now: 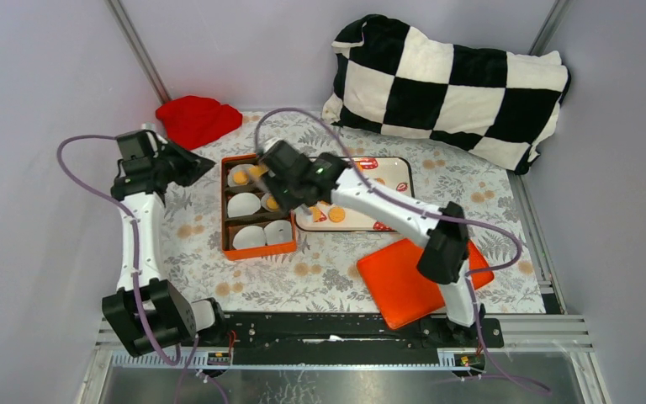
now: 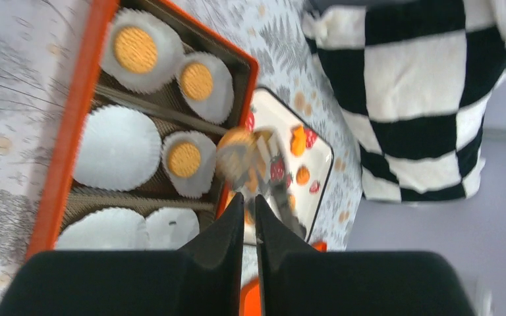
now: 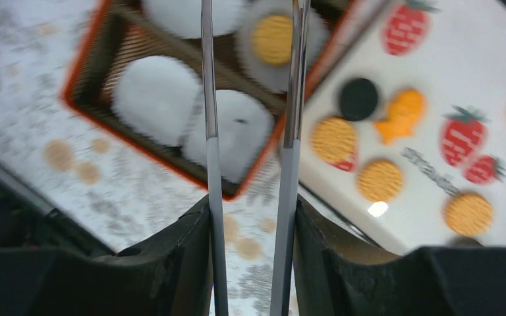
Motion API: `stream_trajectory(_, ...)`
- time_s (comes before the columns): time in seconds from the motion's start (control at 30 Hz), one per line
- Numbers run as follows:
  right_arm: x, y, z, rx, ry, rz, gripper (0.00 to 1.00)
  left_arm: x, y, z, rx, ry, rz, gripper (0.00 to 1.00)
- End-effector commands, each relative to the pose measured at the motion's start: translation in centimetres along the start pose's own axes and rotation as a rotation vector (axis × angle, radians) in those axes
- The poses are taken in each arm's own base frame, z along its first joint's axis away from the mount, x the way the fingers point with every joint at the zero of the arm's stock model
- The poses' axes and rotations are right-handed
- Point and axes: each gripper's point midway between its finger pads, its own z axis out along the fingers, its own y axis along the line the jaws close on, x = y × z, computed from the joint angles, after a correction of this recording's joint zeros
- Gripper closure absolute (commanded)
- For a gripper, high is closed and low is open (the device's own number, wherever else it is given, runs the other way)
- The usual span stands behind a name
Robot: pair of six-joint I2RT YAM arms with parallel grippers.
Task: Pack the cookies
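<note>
I read this as the carry step: one cookie is on its way from tray to box, and the drop is not yet made.

Nearest me, the orange lid (image 1: pixel 395 290) lies flat on the tabletop (image 1: pixel 328 269) at about 4 o'clock from the box (image 1: pixel 261 250), well apart from it. The box's near compartment holds two empty liners (image 1: pixel 249 237). The middle one has an empty liner on its left and a filled one on its right. The far compartment has both filled, so three packed cookies (image 2: pixel 135 49) in all.

The right gripper (image 2: pixel 257 158) carries long metal tongs. In the left wrist view they look clamped on a blurred carried cookie (image 2: pixel 236 139) above the box's 3 o'clock edge, level with the middle compartment. Its own camera cuts off the tips, so I judge that grip from the one view.

The left gripper (image 2: pixel 249 204) hangs at the box's 10 o'clock corner, narrowed almost to touching, with nothing in it.

At 3 o'clock, touching the box, the tray (image 3: pixel 435 72) has several loose cookies (image 3: pixel 380 180) and a black cookie (image 3: pixel 358 99).

Beyond are a red cloth (image 1: pixel 198 119) at 11 o'clock and a checked pillow (image 1: pixel 454 80) at 1 o'clock.

Next I need the tongs centred over an empty liner, lowered close, then eased apart so the liner does not shift.
</note>
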Motion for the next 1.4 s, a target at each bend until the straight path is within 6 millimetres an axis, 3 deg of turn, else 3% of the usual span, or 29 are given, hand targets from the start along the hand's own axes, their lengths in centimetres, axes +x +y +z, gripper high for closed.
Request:
stream_trajectory(0.0,0.8,6.5,0.5,-0.141,0.036,-0.092,1.0,-2.7,2.0,0.2,-0.023,-0.035,-0.109,0.87)
stream_trajectory(0.2,1.9,8.8,2.8,-0.189,0.071,-0.119,1.0,-3.0,3.0,0.3,-0.043,-0.051,-0.106,0.87)
stream_trajectory(0.57,1.7,8.7,5.2,-0.155,0.065,-0.149,1.0,-3.0,3.4,0.3,-0.049,-0.059,-0.088,0.86)
stream_trajectory(0.63,2.0,8.6,5.5,-0.145,0.079,-0.148,0.9,-3.0,3.5,0.4,-0.05,-0.057,-0.088,0.86)
stream_trajectory(0.73,2.1,8.2,5.3,-0.131,0.073,-0.142,0.68,-2.7,3.4,0.5,-0.036,-0.048,-0.085,0.86)
stream_trajectory(0.83,2.0,7.9,4.9,-0.121,0.059,-0.141,0.55,-2.5,3.1,0.5,-0.007,-0.043,-0.078,0.85)
stream_trajectory(1.13,-0.2,6.7,3.8,-0.056,-0.014,-0.15,0.43,-2.5,2.2,0.1,0.031,-0.053,-0.062,0.84)
stream_trajectory(1.37,-2.1,5.3,0.5,-0.006,-0.078,-0.137,0.49,-2.3,1.7,-0.2,0.056,-0.051,-0.06,0.83)
